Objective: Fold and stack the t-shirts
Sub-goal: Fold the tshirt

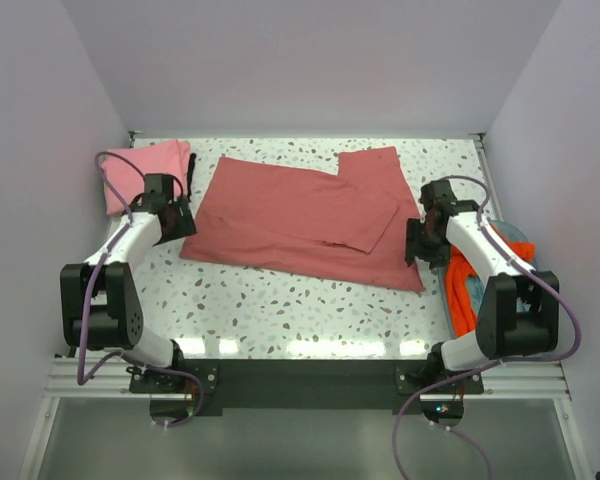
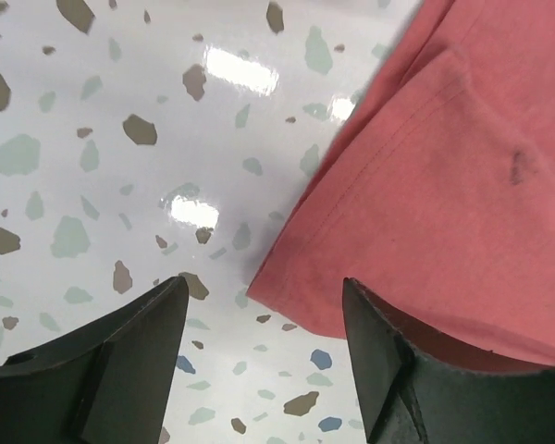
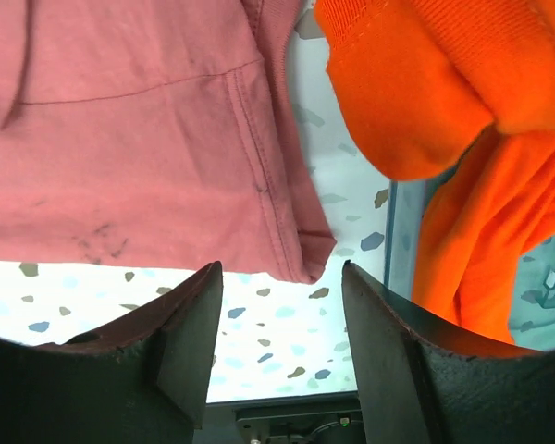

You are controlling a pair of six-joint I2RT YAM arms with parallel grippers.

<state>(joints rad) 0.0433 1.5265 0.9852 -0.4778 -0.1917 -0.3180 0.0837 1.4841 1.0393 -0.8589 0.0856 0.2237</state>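
about a third done. seems to have lighter pink t-shirt (image 1: 145,172) folded, far left. needs more folds on rose-red t-shirt (image 1: 300,220), spread mid-table, partly turned in. leaves orange t-shirt (image 1: 462,290) bunched at right. holds nothing in left gripper (image 2: 264,314) or right gripper (image 3: 282,305), jaws wide at rose-red corners.

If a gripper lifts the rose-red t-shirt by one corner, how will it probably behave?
Probably floppy: the rose-red t-shirt lies flat with a folded flap, so it should drape. Likely light: thin cloth with soft creases.
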